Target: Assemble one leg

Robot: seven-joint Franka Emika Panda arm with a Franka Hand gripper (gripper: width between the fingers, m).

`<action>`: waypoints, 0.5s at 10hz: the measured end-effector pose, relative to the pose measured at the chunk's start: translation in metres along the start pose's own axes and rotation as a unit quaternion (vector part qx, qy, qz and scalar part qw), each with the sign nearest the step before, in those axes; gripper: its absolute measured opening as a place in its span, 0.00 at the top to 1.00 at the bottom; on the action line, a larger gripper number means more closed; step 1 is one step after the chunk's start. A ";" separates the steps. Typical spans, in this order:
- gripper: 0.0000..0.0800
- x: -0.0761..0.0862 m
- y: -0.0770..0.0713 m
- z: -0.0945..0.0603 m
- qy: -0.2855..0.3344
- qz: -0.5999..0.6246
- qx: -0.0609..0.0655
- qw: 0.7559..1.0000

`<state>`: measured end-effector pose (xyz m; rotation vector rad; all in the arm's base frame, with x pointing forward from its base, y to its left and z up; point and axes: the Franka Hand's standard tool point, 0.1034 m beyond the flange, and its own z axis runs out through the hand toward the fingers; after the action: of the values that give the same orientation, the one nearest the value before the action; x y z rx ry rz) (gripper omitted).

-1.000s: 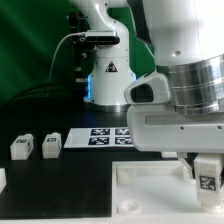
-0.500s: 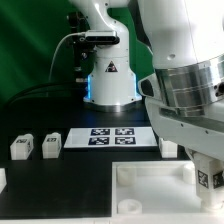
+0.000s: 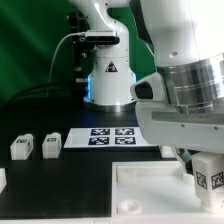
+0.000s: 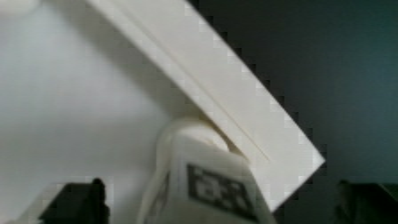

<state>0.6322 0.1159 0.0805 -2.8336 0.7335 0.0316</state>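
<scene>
A white leg [image 3: 208,180] with a black-and-white tag stands upright at the near corner of the big white tabletop [image 3: 150,188], at the exterior view's right. My gripper [image 3: 207,172] hangs straight over it. In the wrist view the leg [image 4: 210,182] stands between my gripper's [image 4: 222,208] dark fingertips [image 4: 77,203], with a gap on each side, so the jaws are open around it and not touching. The tabletop's raised rim [image 4: 214,80] runs diagonally past the leg. How deep the leg sits in its socket is hidden.
Two more legs [image 3: 22,147] [image 3: 50,145] stand side by side at the exterior view's left, and part of another white piece [image 3: 2,180] shows at the left edge. The marker board [image 3: 112,137] lies behind the tabletop. The arm's base [image 3: 108,75] stands at the back.
My wrist has turned over the leg. The leg has stayed at the tabletop's corner. The other legs have not moved.
</scene>
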 end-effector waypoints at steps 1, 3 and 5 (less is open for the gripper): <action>0.19 0.004 0.006 -0.007 0.014 -0.105 0.003 0.994; 0.19 0.004 0.009 -0.005 0.014 -0.205 0.000 0.979; 0.19 0.005 0.004 -0.007 0.023 -0.327 -0.022 0.945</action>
<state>0.6347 0.1085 0.0864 -2.9742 -0.2309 -0.1239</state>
